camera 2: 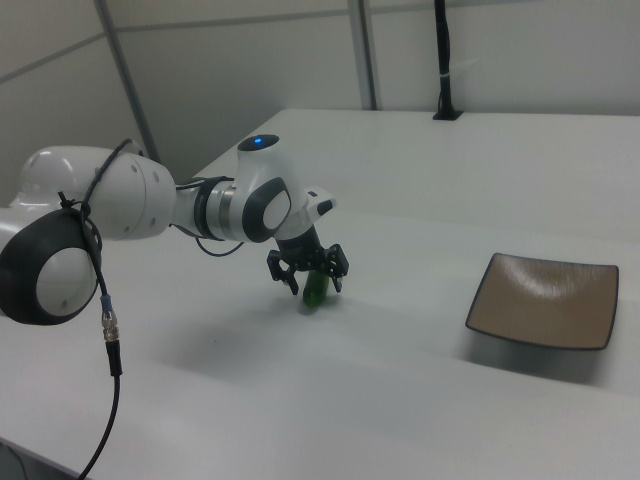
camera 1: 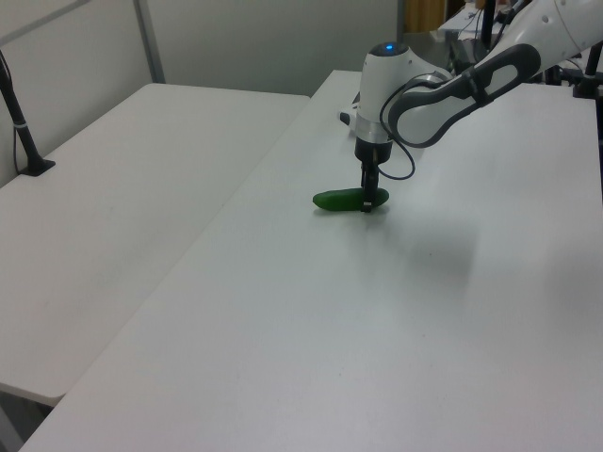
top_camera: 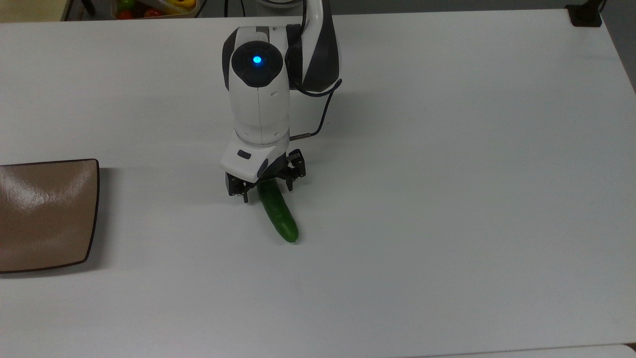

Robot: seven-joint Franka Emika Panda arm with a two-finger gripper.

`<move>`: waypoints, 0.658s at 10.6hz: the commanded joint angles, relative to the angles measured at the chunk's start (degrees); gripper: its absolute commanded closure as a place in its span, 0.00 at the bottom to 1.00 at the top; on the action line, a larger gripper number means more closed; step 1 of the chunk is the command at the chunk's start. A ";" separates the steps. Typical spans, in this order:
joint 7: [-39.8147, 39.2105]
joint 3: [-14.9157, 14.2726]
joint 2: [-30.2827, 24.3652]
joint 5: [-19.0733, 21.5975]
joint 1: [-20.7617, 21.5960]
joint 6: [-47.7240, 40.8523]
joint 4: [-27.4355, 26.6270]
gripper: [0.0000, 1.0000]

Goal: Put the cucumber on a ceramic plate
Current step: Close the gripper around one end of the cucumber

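A dark green cucumber (top_camera: 279, 215) lies flat on the white table (top_camera: 447, 199); it also shows as the cucumber (camera 1: 337, 200) in the left view and the cucumber (camera 2: 316, 291) in the right view. My gripper (top_camera: 267, 193) hangs low over its upper end, open, with one finger on each side of it. In the left view the gripper (camera 1: 368, 201) reaches down to the cucumber's right part, and the gripper (camera 2: 313, 284) straddles it in the right view. The tan-brown ceramic plate (top_camera: 30, 246) sits at the top view's left edge, far from both, and as the plate (camera 2: 520, 320) at the right view's right.
A bin of colourful items (top_camera: 149, 7) stands beyond the table's far edge in the top view. A black clamp base (top_camera: 585, 15) sits at the far right corner. A second white table (camera 1: 113, 207) adjoins on the left view's left.
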 commanded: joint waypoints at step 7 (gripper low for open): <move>1.87 0.34 -0.12 -1.27 0.40 0.14 0.78 0.86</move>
